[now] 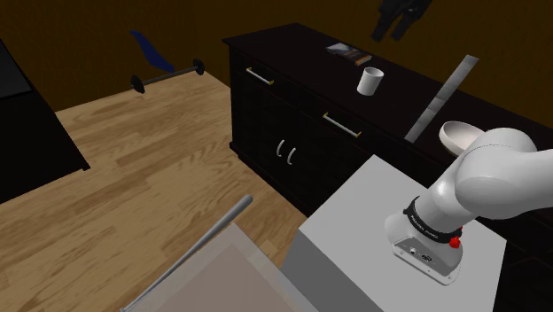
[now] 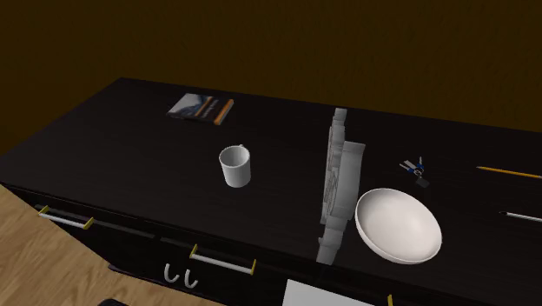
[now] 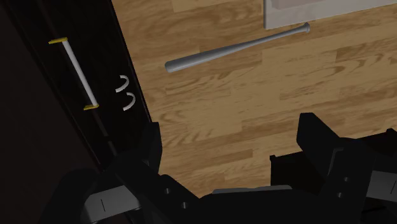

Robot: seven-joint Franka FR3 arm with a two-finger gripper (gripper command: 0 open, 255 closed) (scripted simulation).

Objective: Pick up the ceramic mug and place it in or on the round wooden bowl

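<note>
My fingers [image 3: 151, 153] stand apart, empty. In the second exterior view the white mug [image 2: 235, 165] sits centre-left on the bench [image 2: 130, 143], the white bowl [image 2: 398, 224] lower right. The book's [image 2: 201, 107] lettering is unreadable.

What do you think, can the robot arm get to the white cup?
Probably yes. The cup stands alone on the dark cabinet, nothing crowding it, and the fingers are open and empty. They face the wooden floor, so the arm must swing over first.
</note>
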